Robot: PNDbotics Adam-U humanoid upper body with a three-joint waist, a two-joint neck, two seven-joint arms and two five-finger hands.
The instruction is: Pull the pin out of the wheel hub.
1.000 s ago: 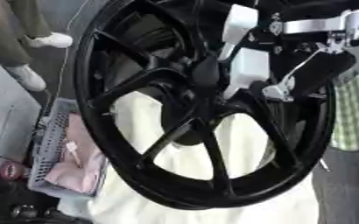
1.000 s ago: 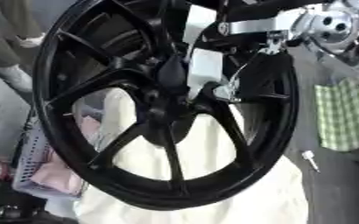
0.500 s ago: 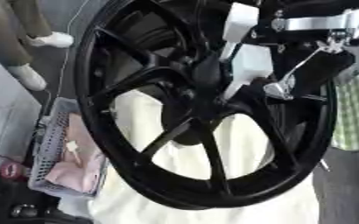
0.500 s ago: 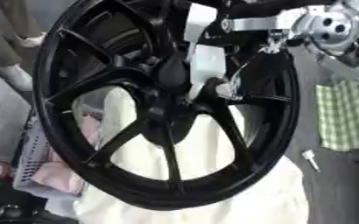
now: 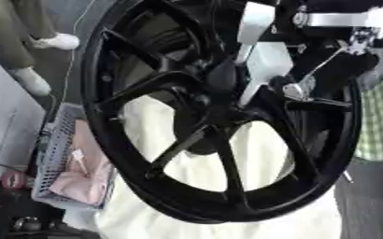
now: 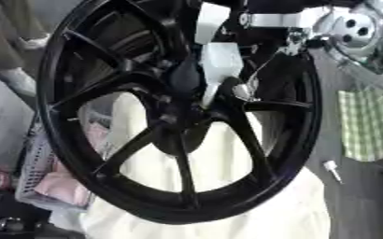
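Right eye view: my right hand (image 6: 219, 65) at the wheel hub (image 6: 187, 88).
Reaching down from upper right; whether its fingers are curled, I cannot tell.

Right hand (image 6: 219, 60): pale, boxy white-grey shells on black links, with a small silver metal fitting at the lower finger end. Forearm (image 5: 342, 19): black body crossed by a bright silver band carrying small fasteners; a thin wire runs from it down toward the hand. A round silver joint housing (image 6: 354, 31) bears dark holes.
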